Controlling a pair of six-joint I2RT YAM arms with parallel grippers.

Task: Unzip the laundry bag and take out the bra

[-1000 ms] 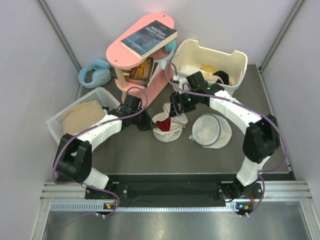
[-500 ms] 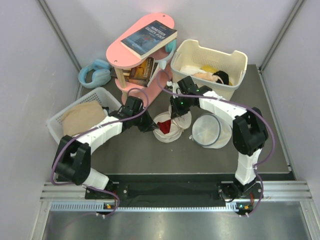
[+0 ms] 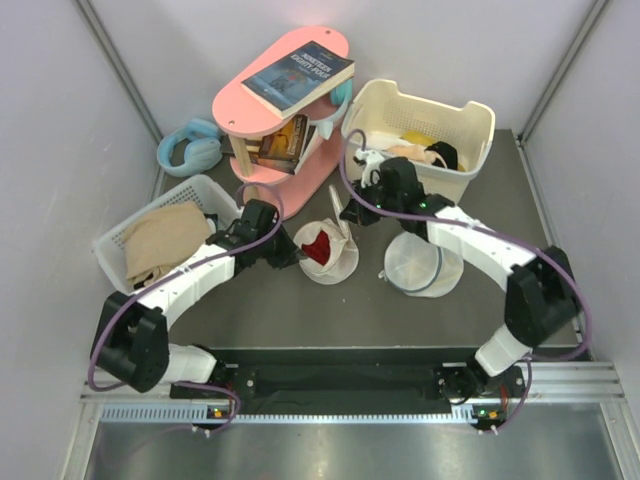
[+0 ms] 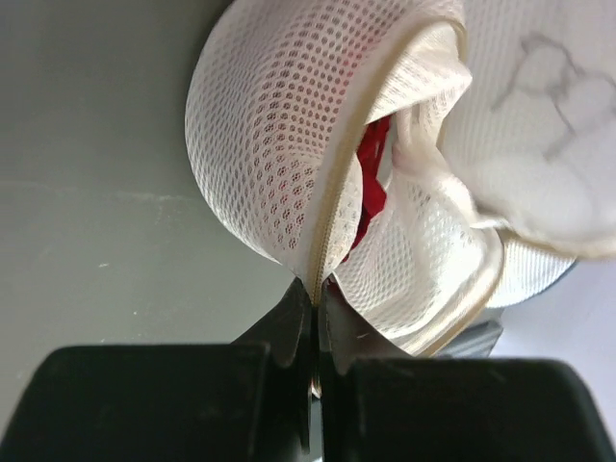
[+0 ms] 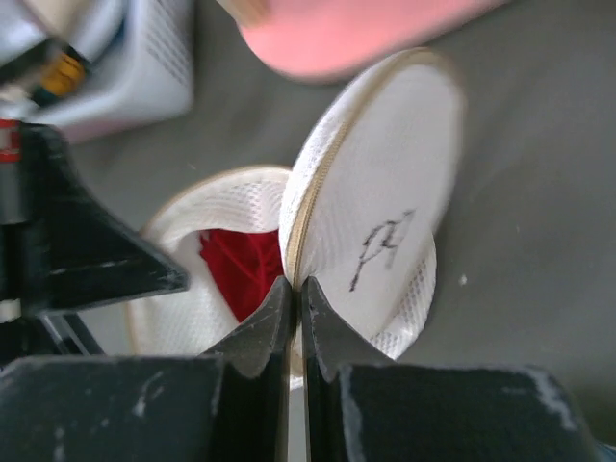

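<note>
The laundry bag (image 3: 330, 262) lies unzipped at the table's middle, and the dark red bra (image 3: 320, 247) shows inside it. My left gripper (image 3: 292, 257) is shut on the bag's left zipper edge (image 4: 327, 221), with the bra (image 4: 371, 178) visible through the gap. My right gripper (image 3: 346, 217) is shut on the rim of the bag's round flap (image 5: 385, 183), which stands upright and carries the small black drawing (image 5: 382, 245). In the right wrist view the bra (image 5: 241, 268) sits in the open bag just left of my fingers (image 5: 327, 332).
A second round white mesh bag (image 3: 422, 263) lies right of the laundry bag. A cream basket (image 3: 470, 125) of clothes stands at the back right. A pink shelf (image 3: 290, 70) with a book stands behind, with blue headphones (image 3: 188, 148) to its left. A white basket (image 3: 200, 190) with beige cloth sits at the left.
My right gripper has shut on the bag's flap and drawn it up and back, opening the bag wider. The bag has shifted slightly left. The left gripper keeps its hold.
</note>
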